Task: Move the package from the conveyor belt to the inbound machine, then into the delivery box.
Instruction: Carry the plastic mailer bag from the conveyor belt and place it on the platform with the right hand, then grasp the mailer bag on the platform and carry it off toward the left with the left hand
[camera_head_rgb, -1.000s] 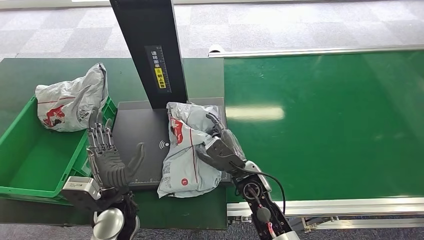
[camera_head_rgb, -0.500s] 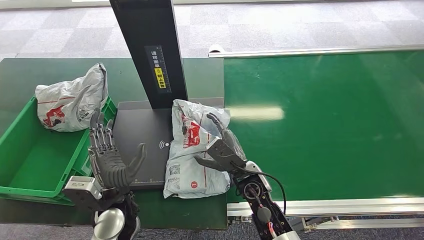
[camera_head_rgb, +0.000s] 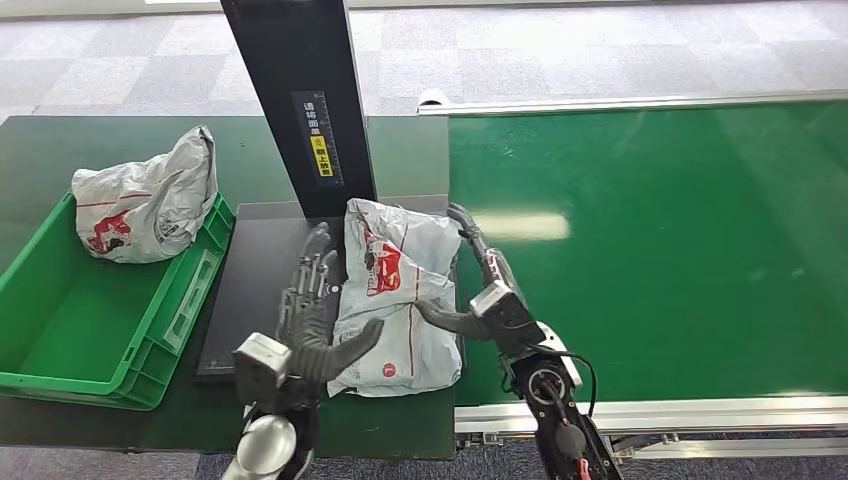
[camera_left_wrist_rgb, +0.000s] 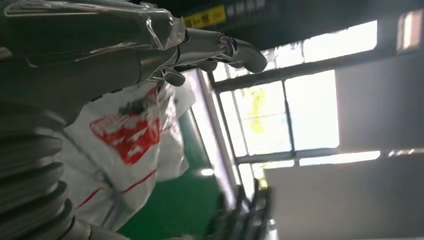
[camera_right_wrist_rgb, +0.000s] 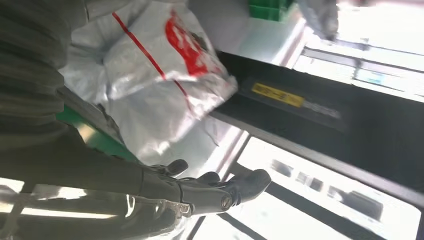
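Note:
The grey package with a red logo lies flat on the black scan plate of the inbound machine, at the foot of its black post. My left hand is at the package's left side, fingers spread along its edge and the thumb reaching over its near part. At the package's right side is my right hand, fingers apart, with its thumb touching the bag. Neither hand grips it. The package lies beside my left hand's fingers. In the right wrist view the package lies beside my spread fingers.
A green delivery box stands left of the plate. A second grey package rests on its far rim. The green conveyor belt runs on the right, with a metal rail along its near edge.
My right hand rose a little and stayed at the package's right side. My left hand moved right from beside the box to the package's left edge.

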